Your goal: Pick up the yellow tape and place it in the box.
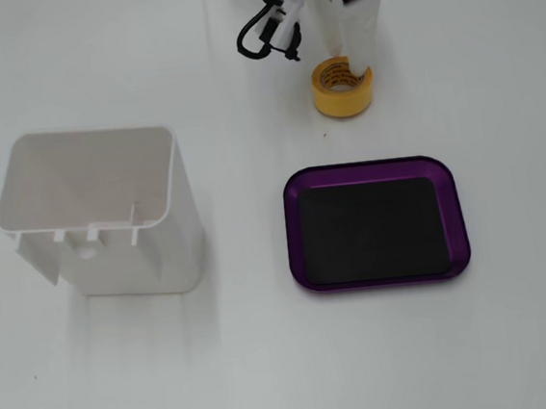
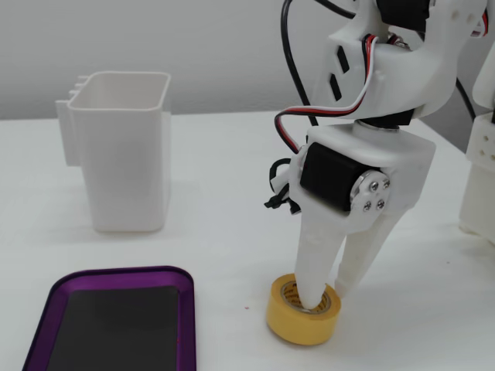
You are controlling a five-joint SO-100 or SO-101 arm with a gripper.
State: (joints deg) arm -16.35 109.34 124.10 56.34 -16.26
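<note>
The yellow tape (image 1: 343, 88) is a small yellow-orange roll lying flat on the white table, beyond the purple tray (image 1: 371, 171) in a fixed view. My gripper (image 2: 329, 292) comes down on it from above. One finger (image 2: 311, 282) stands inside the roll's core and the other (image 2: 352, 270) is against its outer right side, so the jaws are closed on the roll's wall. The roll (image 2: 298, 321) still touches the table. The tray (image 2: 46, 309) with its black floor is empty and lies to the left of the roll in the other fixed view.
A tall white plastic bin (image 1: 100, 216) stands open and empty, left of the tray; it also shows at the back left in a fixed view (image 2: 124, 154). Black and red cables (image 2: 290, 124) hang off the arm. A white arm base (image 2: 481, 178) stands at the right edge.
</note>
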